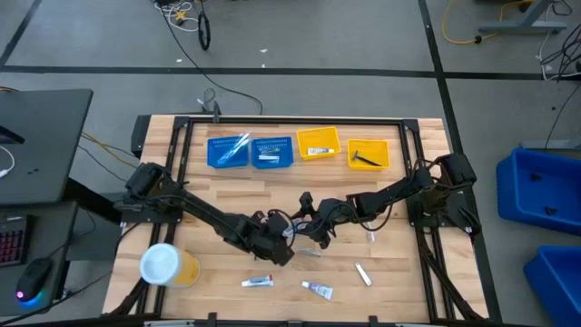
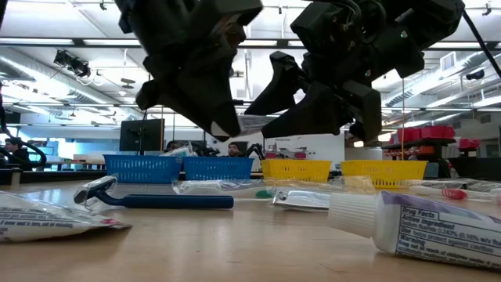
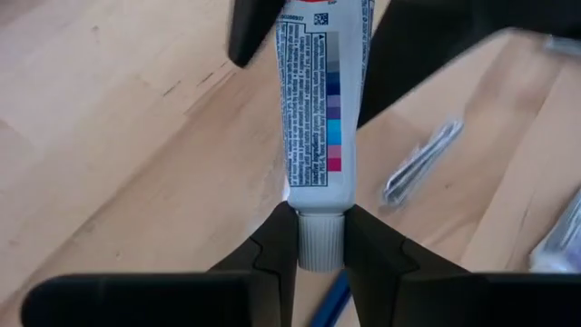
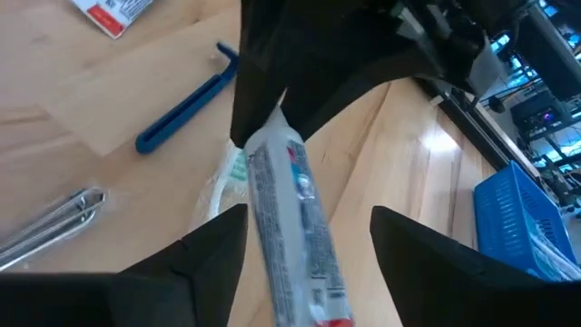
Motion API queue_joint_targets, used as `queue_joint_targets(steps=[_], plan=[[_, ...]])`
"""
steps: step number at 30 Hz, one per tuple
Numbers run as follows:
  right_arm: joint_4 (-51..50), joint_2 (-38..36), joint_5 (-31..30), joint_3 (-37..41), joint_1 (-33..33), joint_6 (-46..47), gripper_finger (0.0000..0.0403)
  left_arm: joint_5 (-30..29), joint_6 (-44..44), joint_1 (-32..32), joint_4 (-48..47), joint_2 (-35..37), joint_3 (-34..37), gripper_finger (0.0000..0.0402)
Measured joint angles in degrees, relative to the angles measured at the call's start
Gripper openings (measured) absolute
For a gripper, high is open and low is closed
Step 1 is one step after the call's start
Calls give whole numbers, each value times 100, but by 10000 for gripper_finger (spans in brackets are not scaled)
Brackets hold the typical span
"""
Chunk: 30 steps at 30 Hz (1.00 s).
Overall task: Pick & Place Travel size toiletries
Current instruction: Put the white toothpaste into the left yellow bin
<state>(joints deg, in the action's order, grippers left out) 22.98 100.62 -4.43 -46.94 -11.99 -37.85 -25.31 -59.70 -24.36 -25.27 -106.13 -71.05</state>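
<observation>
Left end effector (image 3: 320, 259) clamped on cap of toothpaste tube (image 3: 315, 100), held above the tabletop (image 1: 408, 263) mid-area. Right end effector (image 4: 304, 245) fingers spread wide around the tube's other end, not gripping.

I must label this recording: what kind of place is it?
Probably a robotics lab or workshop: cables cross a grey taped floor, a keyboard and mouse sit beside the wooden table, and long ceiling lights hang over people at benches.
</observation>
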Motion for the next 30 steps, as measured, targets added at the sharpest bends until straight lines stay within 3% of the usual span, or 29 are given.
queue_joint_targets(steps=[15,30], plan=[[-16,0,-1,0,0,-229,164,-87,-851,37,395,2,0,74],[-30,0,13,0,0,10,104,341,-1336,161,439,13,-4,76]])
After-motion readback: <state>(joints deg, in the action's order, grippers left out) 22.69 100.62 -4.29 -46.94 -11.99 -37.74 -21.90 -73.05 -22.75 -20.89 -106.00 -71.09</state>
